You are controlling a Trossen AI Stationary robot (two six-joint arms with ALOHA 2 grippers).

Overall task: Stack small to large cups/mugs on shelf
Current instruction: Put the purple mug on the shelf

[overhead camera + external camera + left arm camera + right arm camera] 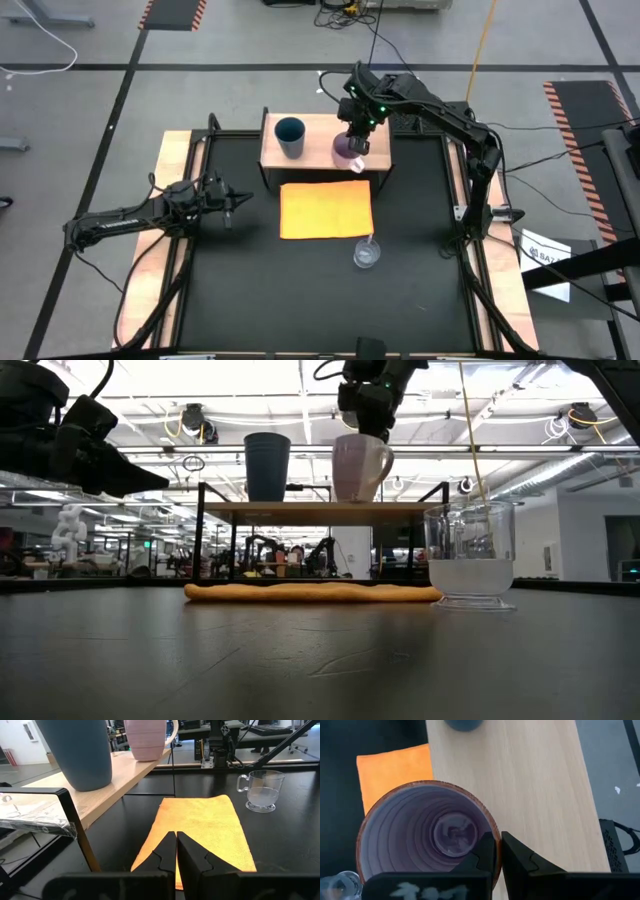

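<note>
High view: right gripper (356,140) over the lilac mug (346,149) on the shelf (320,128), blue tumbler (290,137) to its left, clear cup (366,253) on the table just near of the orange sheet (326,208) — left gripper (236,197) idle at table left. Low view: mug and tumbler upright on the shelf. Wrist views: right fingers (487,851) pinched on the mug's rim — left fingers (167,851) closed on nothing.

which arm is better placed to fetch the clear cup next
Right, probably. The right gripper is at the lilac ceramic mug on the light wooden shelf, on the clear glass cup's side; the left gripper waits farther off.
</note>
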